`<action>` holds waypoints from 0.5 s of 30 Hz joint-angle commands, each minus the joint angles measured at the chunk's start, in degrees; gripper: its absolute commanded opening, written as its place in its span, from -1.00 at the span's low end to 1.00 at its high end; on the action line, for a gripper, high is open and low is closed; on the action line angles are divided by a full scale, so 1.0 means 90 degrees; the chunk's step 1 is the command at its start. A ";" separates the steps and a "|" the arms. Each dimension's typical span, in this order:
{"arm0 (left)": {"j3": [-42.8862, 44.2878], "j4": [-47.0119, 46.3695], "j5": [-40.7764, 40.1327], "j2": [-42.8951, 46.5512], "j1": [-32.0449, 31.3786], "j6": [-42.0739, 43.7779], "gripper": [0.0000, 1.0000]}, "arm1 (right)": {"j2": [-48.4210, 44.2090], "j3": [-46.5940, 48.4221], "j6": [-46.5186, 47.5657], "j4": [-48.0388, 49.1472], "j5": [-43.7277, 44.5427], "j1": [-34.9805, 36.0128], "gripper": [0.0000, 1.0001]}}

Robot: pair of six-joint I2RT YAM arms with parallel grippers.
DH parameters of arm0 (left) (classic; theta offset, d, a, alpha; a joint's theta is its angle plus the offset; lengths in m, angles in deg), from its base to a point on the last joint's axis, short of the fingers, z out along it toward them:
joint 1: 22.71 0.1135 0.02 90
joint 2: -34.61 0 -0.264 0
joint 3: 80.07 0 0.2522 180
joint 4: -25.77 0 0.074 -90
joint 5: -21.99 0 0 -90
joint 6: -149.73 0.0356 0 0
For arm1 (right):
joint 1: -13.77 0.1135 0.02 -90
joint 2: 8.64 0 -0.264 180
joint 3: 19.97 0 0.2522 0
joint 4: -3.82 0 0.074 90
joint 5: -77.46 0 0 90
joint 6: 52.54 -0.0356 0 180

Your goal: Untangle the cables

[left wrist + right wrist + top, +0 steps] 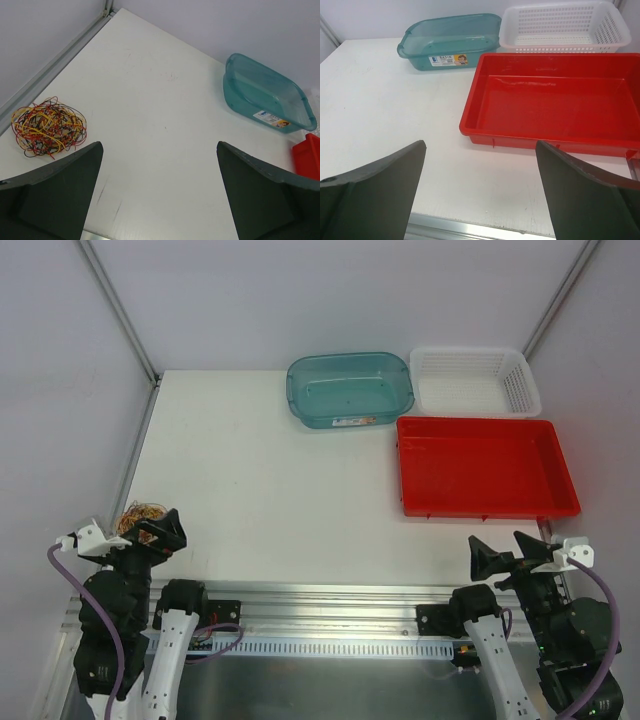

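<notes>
The cables [48, 126] lie in one loose, nest-like ball of hair-fine red, yellow and dark strands at the middle left of the left wrist view, on the bench [165, 125] close to its left edge. They look nearly weightless, soft and springy, likely to snag on each other and slide out of a shallow pinch; a loop sticking out at the rim of the ball seems the best hold. The left fingers [65, 180] stand wide apart high above the bench, holding nothing. The right fingers [385, 180] are also spread and bare, near the red tray [555, 100], with the teal tub [450, 40] and white basket [560, 25] beyond.
</notes>
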 commanded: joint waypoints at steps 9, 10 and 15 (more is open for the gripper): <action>-0.0306 -0.0008 0.0035 0.0527 -0.0023 -0.0826 0.98 | 0.0548 0.0032 0.0010 0.0322 -0.1977 -0.0035 0.93; -0.0336 -0.0018 0.0103 0.0304 -0.0023 -0.0934 0.98 | 0.0667 0.0042 -0.0175 0.0283 -0.1967 -0.0035 0.93; -0.0482 0.0002 0.0250 -0.0674 -0.0023 -0.1461 0.98 | 0.1390 0.0081 -0.0410 0.0215 -0.2454 -0.0035 0.93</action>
